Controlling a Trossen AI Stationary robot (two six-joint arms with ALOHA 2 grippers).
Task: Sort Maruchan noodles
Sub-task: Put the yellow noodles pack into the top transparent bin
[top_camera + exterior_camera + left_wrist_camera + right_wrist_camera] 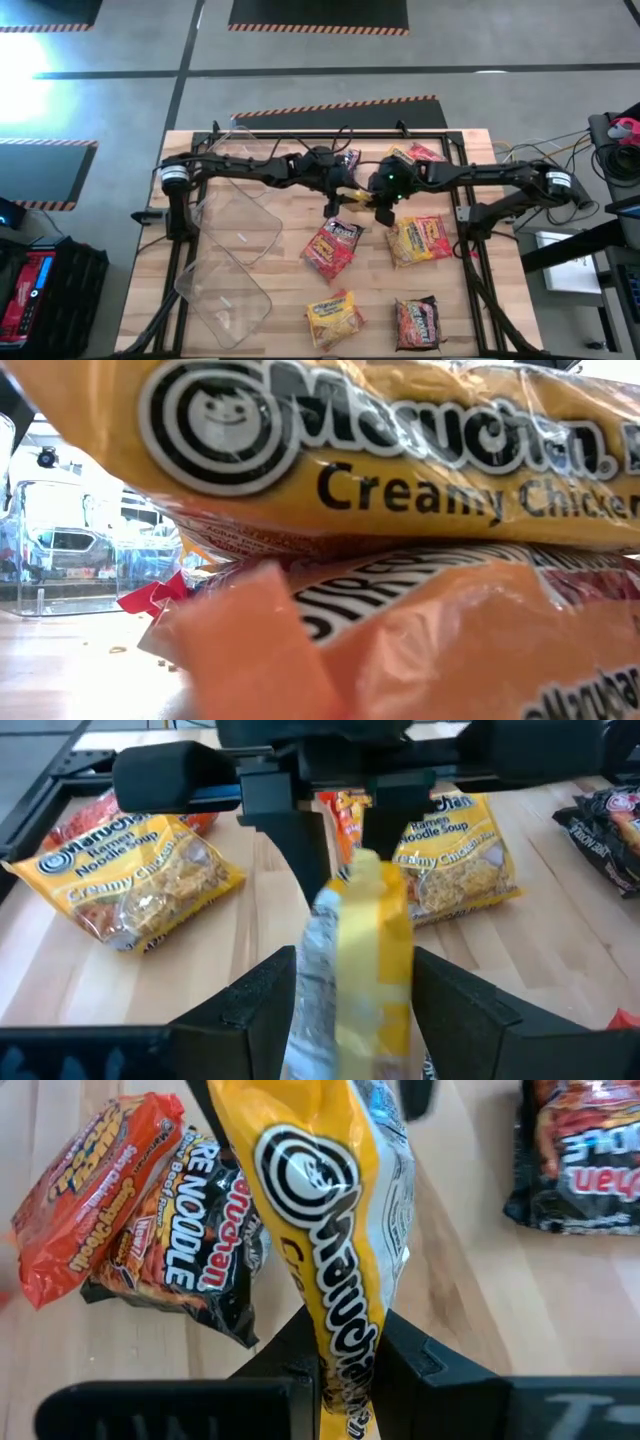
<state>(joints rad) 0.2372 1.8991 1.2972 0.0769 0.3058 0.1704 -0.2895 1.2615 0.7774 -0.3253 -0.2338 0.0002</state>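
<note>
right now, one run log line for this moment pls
step: handover of yellow noodle packet | right claw: shut on packet | left claw: around same packet | clear bins: no packets seen inside
</note>
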